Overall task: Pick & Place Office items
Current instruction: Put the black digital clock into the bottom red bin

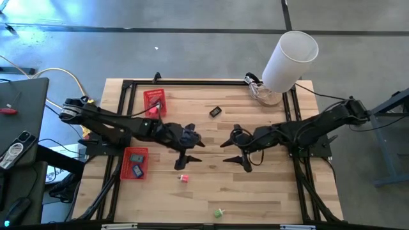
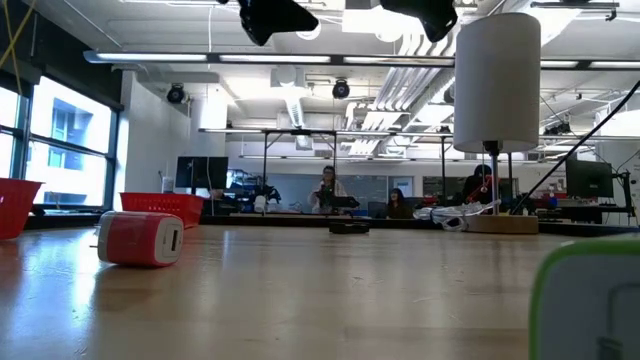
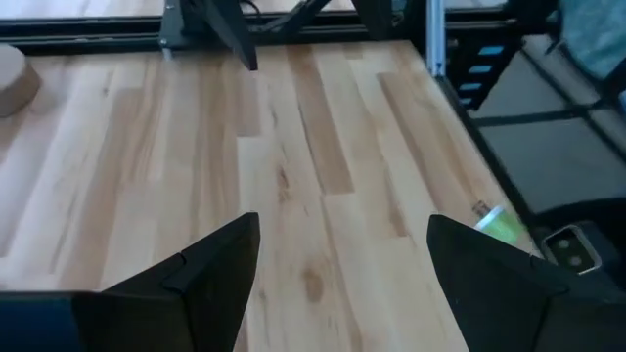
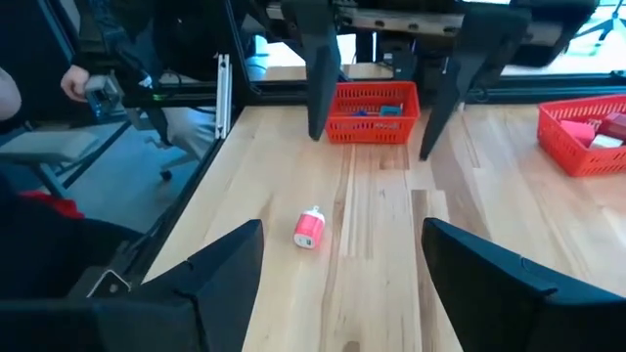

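Both grippers hover open above the middle of the wooden table, facing each other and holding nothing: my left gripper point(image 1: 191, 154) point(image 3: 342, 259) and my right gripper point(image 1: 232, 154) point(image 4: 342, 256). A red-and-white item point(image 1: 184, 178) point(image 4: 309, 228) point(image 2: 140, 238) lies on the wood just nearer than the left gripper. A green item point(image 1: 218, 212) point(image 3: 500, 223) lies by the near edge. A black item point(image 1: 215, 112) point(image 2: 348, 228) lies toward the far side. More small items sit in the two red baskets.
One red mesh basket point(image 1: 154, 102) stands at the far left, another point(image 1: 135, 163) point(image 4: 373, 112) at the near left under the left arm. A tall white cylinder point(image 1: 289, 61) point(image 2: 497, 80) stands at the far right corner. People sit in the room beyond the table.
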`<state>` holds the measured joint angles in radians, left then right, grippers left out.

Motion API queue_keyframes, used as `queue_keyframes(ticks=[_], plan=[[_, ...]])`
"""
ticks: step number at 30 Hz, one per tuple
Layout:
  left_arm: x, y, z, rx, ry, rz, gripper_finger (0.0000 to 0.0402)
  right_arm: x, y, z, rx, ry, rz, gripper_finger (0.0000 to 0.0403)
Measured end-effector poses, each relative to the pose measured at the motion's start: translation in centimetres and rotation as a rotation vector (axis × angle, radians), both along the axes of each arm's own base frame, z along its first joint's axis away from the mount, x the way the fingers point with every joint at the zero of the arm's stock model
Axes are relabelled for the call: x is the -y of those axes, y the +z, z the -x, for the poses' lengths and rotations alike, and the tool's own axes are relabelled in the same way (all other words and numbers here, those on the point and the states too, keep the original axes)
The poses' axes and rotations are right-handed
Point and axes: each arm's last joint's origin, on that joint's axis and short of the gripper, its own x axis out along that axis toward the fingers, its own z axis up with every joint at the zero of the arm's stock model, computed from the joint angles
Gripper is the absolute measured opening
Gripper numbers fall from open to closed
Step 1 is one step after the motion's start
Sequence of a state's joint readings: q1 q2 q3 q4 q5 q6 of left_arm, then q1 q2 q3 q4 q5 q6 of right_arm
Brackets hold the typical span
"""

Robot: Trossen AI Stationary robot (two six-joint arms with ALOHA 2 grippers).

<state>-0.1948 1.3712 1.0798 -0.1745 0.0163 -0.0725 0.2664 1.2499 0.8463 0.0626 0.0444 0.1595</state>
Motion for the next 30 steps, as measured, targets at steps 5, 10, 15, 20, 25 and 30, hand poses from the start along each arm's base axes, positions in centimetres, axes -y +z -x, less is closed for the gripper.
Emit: queue_keyframes(ticks=[5, 10, 15, 20, 25, 30], plan=[[0.4, 0.0, 0.1, 0.004, 0.030, -0.011, 0.0287, -0.5, 0.0, 0.1, -0.011, 0.001, -0.055, 0.0267], [0.4, -0.1, 0.2, -0.015, 0.041, 0.006, 0.0287, -0.8, 0.1, 0.2, -0.010, 0.001, -0.085, 0.0267], [0.4, -0.4, 0.3, -0.045, 0.044, 0.005, 0.0287, -0.5, 0.1, 0.1, 0.009, -0.087, -0.032, 0.0267], [0.3, -1.0, 0.7, -0.129, 0.071, 0.032, 0.0287, 0.2, -0.5, 0.3, -0.027, -0.242, 0.145, 0.0267], [0.1, -1.7, 1.8, -0.264, 0.102, 0.039, 0.0287, 1.4, -0.9, 0.3, -0.069, -0.335, 0.191, 0.0261], [-0.2, -2.1, 2.7, -0.351, 0.143, 0.039, 0.0287, 4.7, -1.2, -0.1, -0.114, -0.429, 0.185, 0.0257]])
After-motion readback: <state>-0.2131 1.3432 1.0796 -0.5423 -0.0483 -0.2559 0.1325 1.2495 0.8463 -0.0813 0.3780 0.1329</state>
